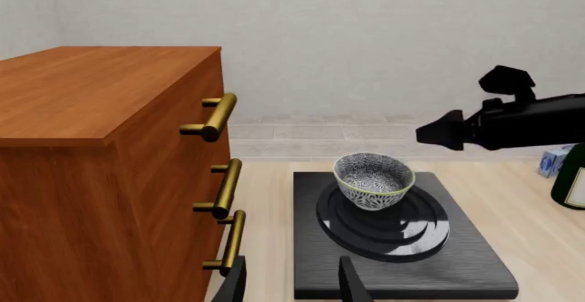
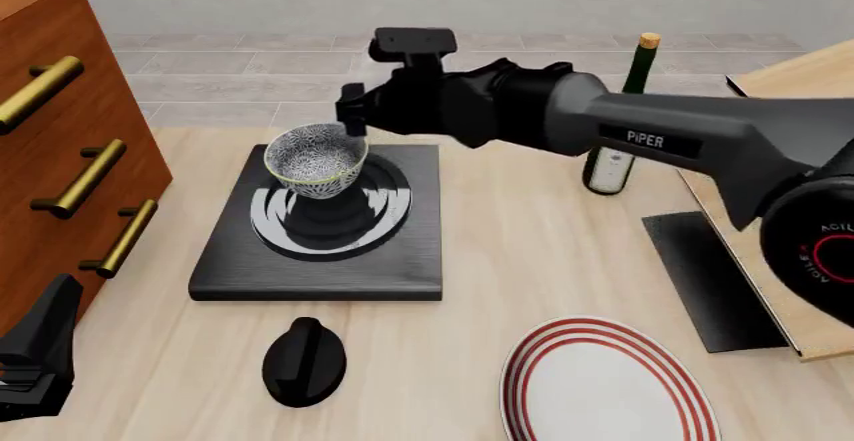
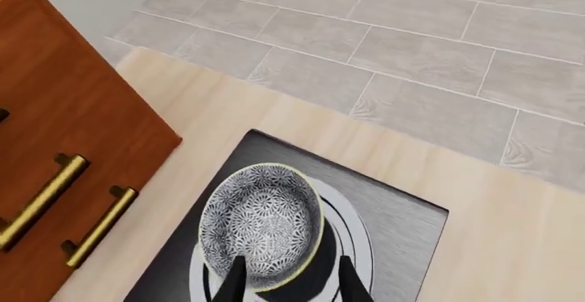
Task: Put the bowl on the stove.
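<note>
From my left wrist, my left gripper (image 1: 292,281) shows 2 fingers spread apart on nothing, and beyond their tips the bowl (image 1: 373,180) sits upright on the stove (image 1: 399,237), with my right gripper (image 1: 437,133) above it and apart. In the front view that right gripper (image 2: 351,111) hangs just over the bowl's (image 2: 316,161) far rim. From my right wrist, 2 parted fingertips (image 3: 234,279) bracket the near rim; it looks stiff, glazed, slippery and breakable, so I'd pinch the rim wall gently.
</note>
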`<action>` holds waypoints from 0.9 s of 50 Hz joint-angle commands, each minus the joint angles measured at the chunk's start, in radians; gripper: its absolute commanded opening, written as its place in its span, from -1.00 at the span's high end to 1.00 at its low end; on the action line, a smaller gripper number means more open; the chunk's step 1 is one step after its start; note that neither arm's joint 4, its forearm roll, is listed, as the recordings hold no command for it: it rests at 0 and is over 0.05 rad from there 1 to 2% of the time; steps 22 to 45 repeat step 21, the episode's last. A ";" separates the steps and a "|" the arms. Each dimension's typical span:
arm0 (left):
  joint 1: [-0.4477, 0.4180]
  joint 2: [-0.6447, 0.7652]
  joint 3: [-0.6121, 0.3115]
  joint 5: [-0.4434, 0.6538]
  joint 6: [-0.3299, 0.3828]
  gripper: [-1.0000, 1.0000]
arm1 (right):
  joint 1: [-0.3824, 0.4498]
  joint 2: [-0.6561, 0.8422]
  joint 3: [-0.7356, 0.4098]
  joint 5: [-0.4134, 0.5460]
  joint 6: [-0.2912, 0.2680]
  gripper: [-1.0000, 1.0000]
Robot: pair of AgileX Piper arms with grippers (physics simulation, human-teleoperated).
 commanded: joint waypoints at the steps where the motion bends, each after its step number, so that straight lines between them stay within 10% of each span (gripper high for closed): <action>1: 0.000 0.000 0.000 0.000 0.000 -1.00 | 0.007 -0.105 0.114 -0.052 -0.012 -1.00; 21: 0.000 0.000 0.000 0.000 0.000 -1.00 | 0.035 -0.298 0.340 -0.154 -0.007 -1.00; 45: 0.000 0.000 0.000 0.000 0.000 -1.00 | 0.035 -0.298 0.340 -0.154 -0.007 -1.00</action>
